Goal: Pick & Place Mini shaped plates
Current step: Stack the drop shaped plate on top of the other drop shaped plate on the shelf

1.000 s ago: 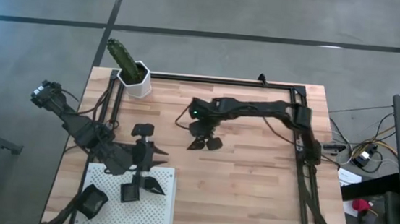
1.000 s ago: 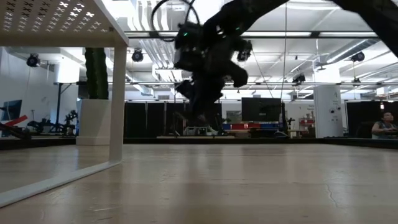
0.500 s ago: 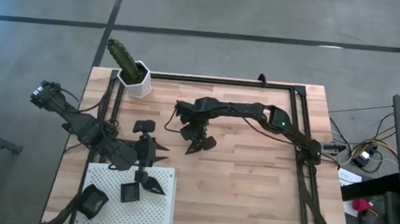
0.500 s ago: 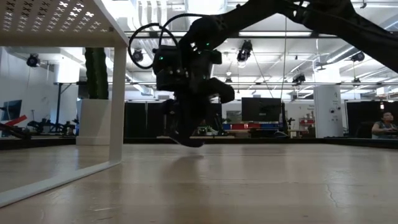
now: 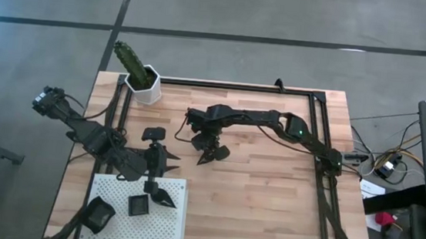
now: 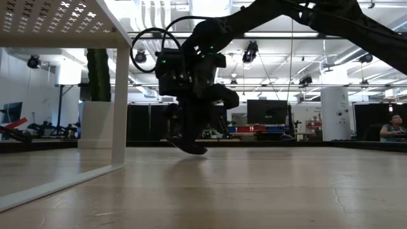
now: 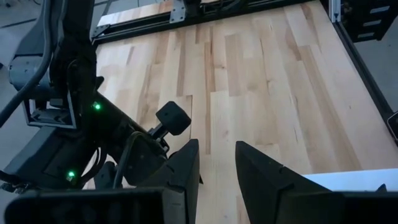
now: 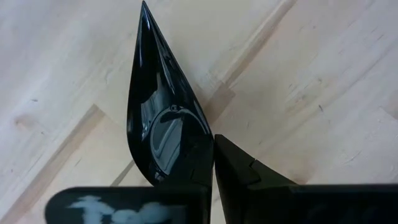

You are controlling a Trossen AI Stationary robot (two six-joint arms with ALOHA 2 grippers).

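Two grippers | right gripper (image 5: 204,151) pinches teardrop plate (image 8: 163,124) low over table (image 5: 268,194) middle | left gripper (image 5: 155,178) open, empty, above board (image 5: 110,234) | three plates on board

Glossy black teardrop plate (image 8: 163,124), pinched between jaws, over wooden table (image 8: 311,81)

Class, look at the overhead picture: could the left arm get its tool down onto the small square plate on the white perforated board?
Probably yes. The left tool hangs open beside the square plate on the white perforated board, with nothing between them.
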